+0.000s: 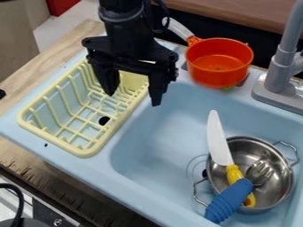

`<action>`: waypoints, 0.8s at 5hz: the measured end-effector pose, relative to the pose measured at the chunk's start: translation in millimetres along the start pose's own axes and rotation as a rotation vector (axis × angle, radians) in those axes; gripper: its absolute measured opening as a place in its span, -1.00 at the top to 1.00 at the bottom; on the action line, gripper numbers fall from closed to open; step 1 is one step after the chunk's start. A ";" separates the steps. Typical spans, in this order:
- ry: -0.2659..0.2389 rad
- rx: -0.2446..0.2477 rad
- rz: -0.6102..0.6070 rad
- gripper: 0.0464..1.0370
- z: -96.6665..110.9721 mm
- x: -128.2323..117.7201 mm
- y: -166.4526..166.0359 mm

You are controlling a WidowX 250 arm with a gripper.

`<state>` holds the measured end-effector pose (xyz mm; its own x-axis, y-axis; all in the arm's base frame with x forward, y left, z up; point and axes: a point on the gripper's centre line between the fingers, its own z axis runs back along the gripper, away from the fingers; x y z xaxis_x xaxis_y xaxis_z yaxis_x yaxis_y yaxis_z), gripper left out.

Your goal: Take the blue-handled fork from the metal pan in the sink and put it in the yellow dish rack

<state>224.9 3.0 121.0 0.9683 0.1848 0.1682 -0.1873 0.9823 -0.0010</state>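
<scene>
Hanging from the top edge, left of centre, black gripper [134,99] points straight down; fingers spread wide apart, nothing pinched between them. Nearest thing is the pale yellow rack [84,152]; it sits at the left part of the blue sink unit [160,133], just beneath and mostly to the lower left of the pincer in view; rack's long axis runs on a slant, upper right to lower left; one finger overlaps the rack's upper part in view, the other lines up just past its basin-side rim; contact with the rack, cannot tell from this angle. Finger gap runs roughly side to side in view, so it crosses the rack's long axis rather than following it; only one arm, so no nearer-arm choice.

Orange pot [219,62] is upright at the basin's far edge, to the right of the gripper and apart from it, its pale handle angled up and left; metal pot [242,148] is well apart, lower right, inside the basin; knife [219,142] and blue-handled fork [228,201] lie across it, blade pointing up and slightly left, fork handle sticking out lower left; grey faucet [281,71] stands at upper right.
</scene>
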 end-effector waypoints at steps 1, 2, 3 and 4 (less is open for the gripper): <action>0.017 0.001 0.007 -0.92 -3.3 -3.9 -0.1; 0.061 -0.019 -0.018 -0.92 -2.9 -15.4 -21.5; 0.085 -0.050 -0.051 -0.92 -1.1 -25.6 -43.4; 0.125 -0.078 -0.057 -0.92 -2.0 -39.1 -69.8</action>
<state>200.4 -72.8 112.6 0.9909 0.1261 0.0462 -0.1226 0.9898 -0.0720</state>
